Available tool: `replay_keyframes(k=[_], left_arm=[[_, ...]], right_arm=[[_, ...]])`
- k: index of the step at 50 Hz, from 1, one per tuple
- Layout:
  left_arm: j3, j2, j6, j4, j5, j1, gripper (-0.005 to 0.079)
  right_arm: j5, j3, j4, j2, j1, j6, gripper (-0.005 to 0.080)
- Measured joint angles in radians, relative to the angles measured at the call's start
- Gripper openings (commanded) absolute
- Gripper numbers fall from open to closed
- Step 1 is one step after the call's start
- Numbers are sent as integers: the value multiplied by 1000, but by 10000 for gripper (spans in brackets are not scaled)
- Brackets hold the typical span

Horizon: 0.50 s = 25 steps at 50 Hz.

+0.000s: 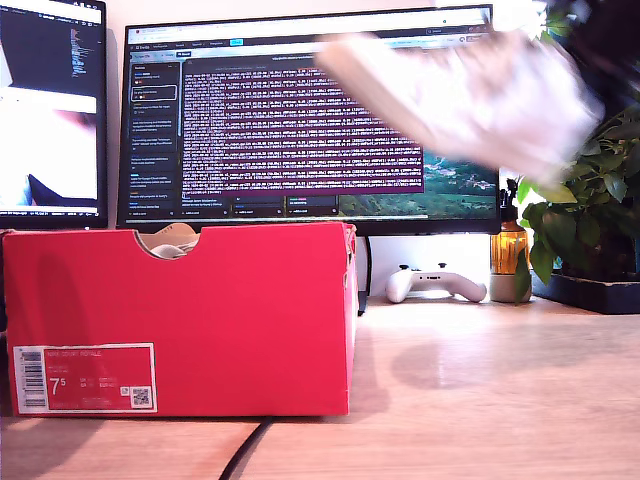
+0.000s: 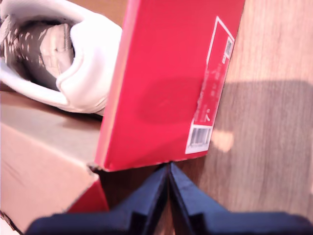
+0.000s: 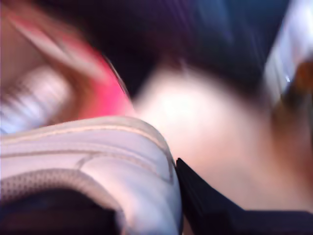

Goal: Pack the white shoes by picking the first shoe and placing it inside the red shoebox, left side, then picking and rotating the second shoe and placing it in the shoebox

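The pale wooden tabletop (image 1: 480,380) carries everything, and behind it stand two dark computer monitors, a wide one (image 1: 300,130) full of text lines and a second one (image 1: 50,110) at the exterior view's left edge. The large bright red cardboard shoebox (image 1: 180,320) sits on the tabletop at the exterior view's left, its white "7.5" barcode label (image 1: 85,378) facing the camera and a semicircular notch cut in its upper rim. Through that notch part of one white low-top leather sneaker (image 1: 168,240) shows, already lying inside the box; the first wrist view sees its padded heel collar (image 2: 83,68) against the box's inner wall. The other white sneaker (image 1: 470,90) is up in the air, blurred and tilted, in front of the wide monitor toward the exterior view's right, well apart from the box. My second end effector (image 3: 186,196) is clamped on this raised shoe at its collar, with one dark finger (image 3: 205,205) pressed against the white leather. My first end effector (image 2: 169,196) hangs outside the box just beside its labelled wall, its dark fingers pressed together on nothing. A leafy green potted plant (image 1: 585,200) stands at the exterior view's right, with a white game controller (image 1: 435,283) and a small amber bottle (image 1: 508,250) on the tabletop near it. A thin black cable (image 1: 245,455) runs out from under the box.
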Motion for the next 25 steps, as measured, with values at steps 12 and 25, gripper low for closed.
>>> replay_keyframes(k=[12,25], left_arm=[[0,0,0,0,0,0,-19],[0,0,0,0,0,0,-19]], right_arm=[[-74,27,187,-2,127,-180,-13],[-42,58,271,45,212,-248,-13]])
